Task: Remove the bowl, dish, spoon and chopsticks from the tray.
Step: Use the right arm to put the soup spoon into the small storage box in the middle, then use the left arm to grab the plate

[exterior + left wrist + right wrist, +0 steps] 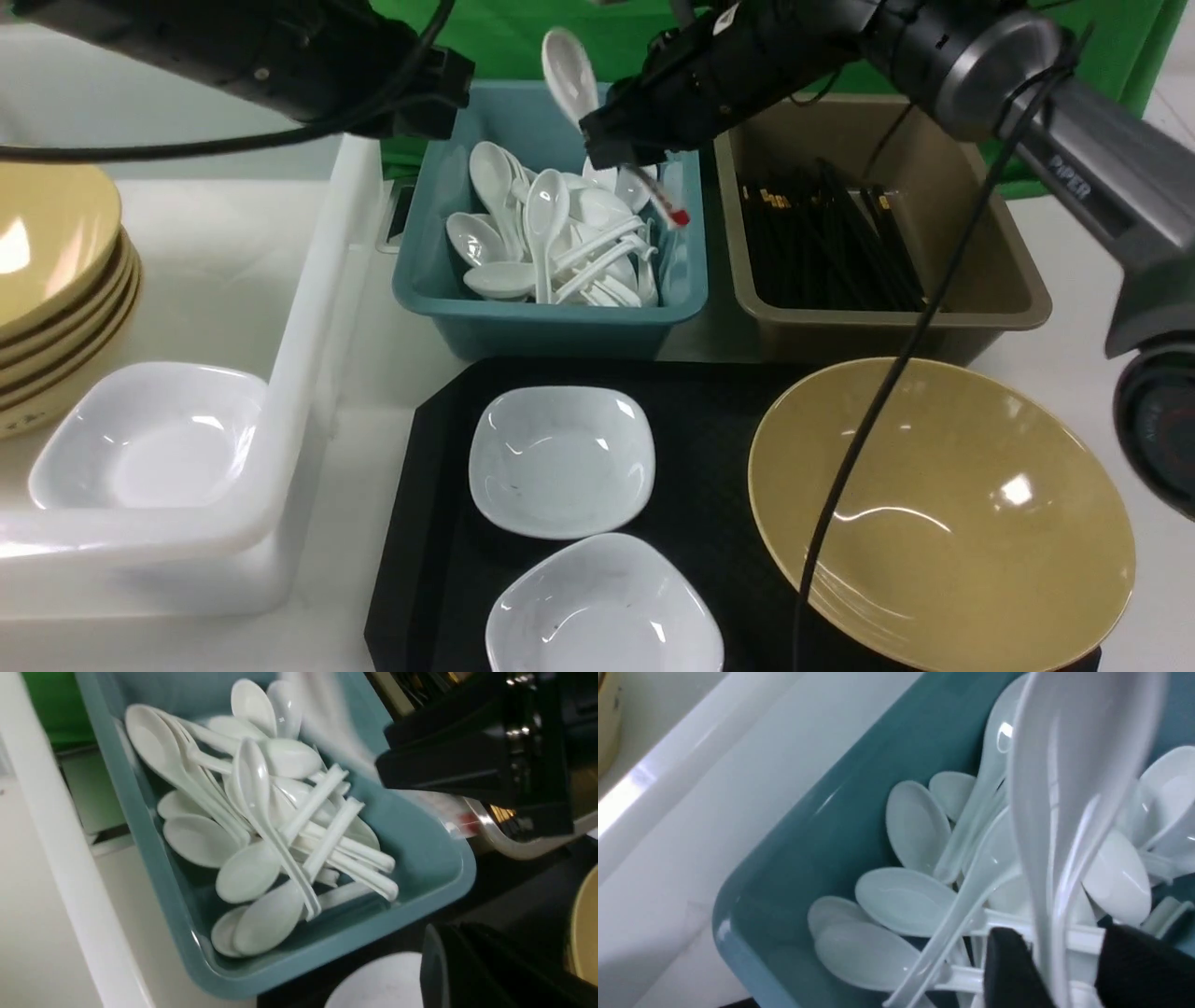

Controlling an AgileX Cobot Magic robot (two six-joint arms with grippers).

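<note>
The white spoon (569, 70) with a red handle tip (679, 217) hangs steeply over the teal bin (448, 280). Its handle runs between the fingers of my right gripper (621, 159), which stand apart. In the right wrist view the spoon (1064, 788) is blurred, with a gap beside one finger (1129, 956). The yellow bowl (943, 523) and two white dishes (560, 462) (605, 611) rest on the black tray (429, 523). Black chopsticks (831, 243) lie in the brown bin (1018, 280). My left gripper (448, 952) is shut and empty, held above the tray's far edge next to the teal bin.
The teal bin holds several all-white spoons (546, 243). A white tub (308, 308) on the left holds a stack of yellow bowls (56, 271) and a white dish (154, 434). A black cable (887, 392) hangs over the bowl.
</note>
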